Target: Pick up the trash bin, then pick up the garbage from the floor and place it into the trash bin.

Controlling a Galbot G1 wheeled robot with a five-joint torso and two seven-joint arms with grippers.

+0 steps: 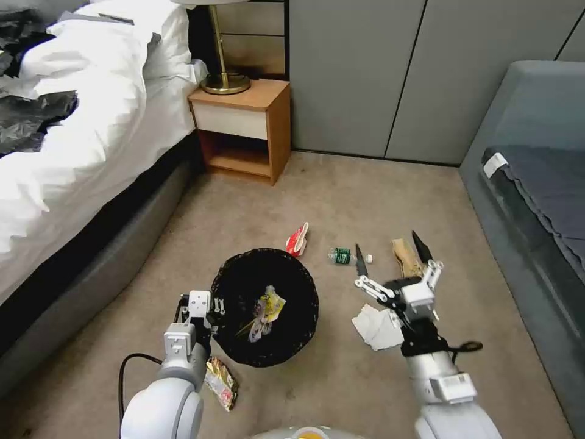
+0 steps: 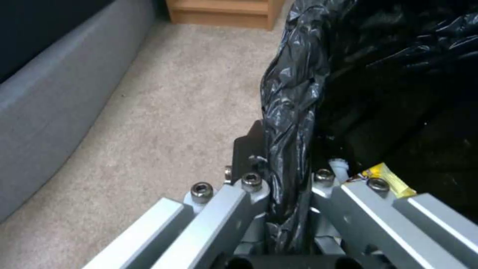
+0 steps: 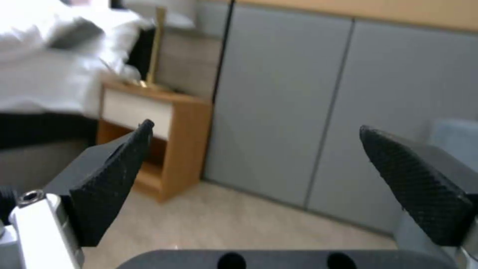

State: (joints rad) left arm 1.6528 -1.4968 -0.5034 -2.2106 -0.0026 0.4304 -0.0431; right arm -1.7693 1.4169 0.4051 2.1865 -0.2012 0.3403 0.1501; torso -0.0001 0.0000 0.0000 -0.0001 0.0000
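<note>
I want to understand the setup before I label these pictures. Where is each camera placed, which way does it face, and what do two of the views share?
Head view: looks down from the robot's head at the carpet, the trash bin and litter; both arms show.
Left wrist view: sits on the left arm, looking along the left claw, shut on the bin's bagged rim.
Right wrist view: sits on the right arm, facing the grey wall panels past the open right claw.
Shared: head and right wrist views both show the nightstand and lamp.

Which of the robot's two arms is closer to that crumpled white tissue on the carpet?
The right. The right gripper hangs open just above the crumpled white tissue, while the left gripper is across the black-lined round trash bin, clamped on its rim.
</note>
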